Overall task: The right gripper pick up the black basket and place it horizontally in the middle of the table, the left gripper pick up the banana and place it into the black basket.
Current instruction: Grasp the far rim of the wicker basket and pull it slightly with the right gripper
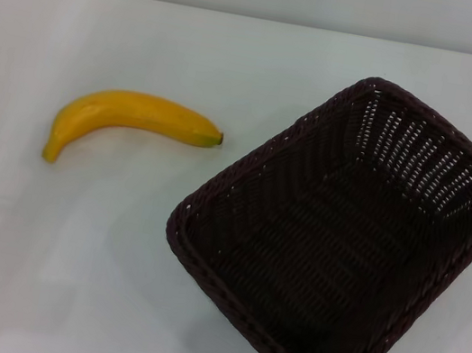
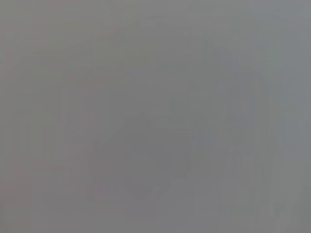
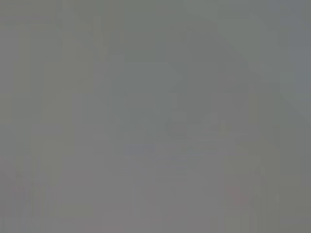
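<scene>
Hands out of view, state unknown; banana [image 1: 132,121] beside tilted black basket [image 1: 244,183].

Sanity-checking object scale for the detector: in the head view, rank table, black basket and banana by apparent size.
1. table, fills nearly the whole view.
2. black basket, on the right side, sitting diagonally.
3. banana, to the basket's left, clearly shorter than it.

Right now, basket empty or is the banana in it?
Empty. The black basket shows only its bare woven bottom; the banana lies on the table to its left, apart.
</scene>
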{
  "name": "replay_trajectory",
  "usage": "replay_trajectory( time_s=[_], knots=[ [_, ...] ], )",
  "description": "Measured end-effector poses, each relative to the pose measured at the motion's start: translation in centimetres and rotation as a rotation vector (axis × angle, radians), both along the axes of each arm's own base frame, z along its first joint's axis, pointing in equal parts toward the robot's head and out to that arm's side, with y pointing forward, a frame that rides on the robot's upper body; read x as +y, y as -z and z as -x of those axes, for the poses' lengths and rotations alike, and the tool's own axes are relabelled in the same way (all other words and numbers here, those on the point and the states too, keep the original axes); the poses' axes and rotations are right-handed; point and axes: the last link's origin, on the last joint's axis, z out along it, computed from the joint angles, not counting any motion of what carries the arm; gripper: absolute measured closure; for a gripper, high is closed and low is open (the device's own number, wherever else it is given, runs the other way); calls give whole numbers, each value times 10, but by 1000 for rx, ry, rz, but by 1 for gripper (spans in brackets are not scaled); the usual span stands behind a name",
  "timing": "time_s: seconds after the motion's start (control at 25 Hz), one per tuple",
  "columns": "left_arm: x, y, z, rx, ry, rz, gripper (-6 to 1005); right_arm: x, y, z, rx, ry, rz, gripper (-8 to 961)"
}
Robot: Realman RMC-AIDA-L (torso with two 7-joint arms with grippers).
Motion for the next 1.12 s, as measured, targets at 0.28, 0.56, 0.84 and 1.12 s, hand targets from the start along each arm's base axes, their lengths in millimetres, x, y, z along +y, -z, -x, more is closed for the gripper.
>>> replay_trajectory(
  time_s=[0.28,0.56,0.84,1.12],
  knots=[
    [-1,0,0,-13,12,10,119,-3,-1,-1,-2,2,-5,85],
    [-4,-1,1,-23,18,9,119,-9,-3,-2,-2,0,-25,84],
    [-11,0,5,-25,-1,11,120,-9,-3,1,-6,-20,-31,84],
    [-11,-1,6,-18,-4,8,120,-7,-3,4,-3,-37,-30,84]
  ],
)
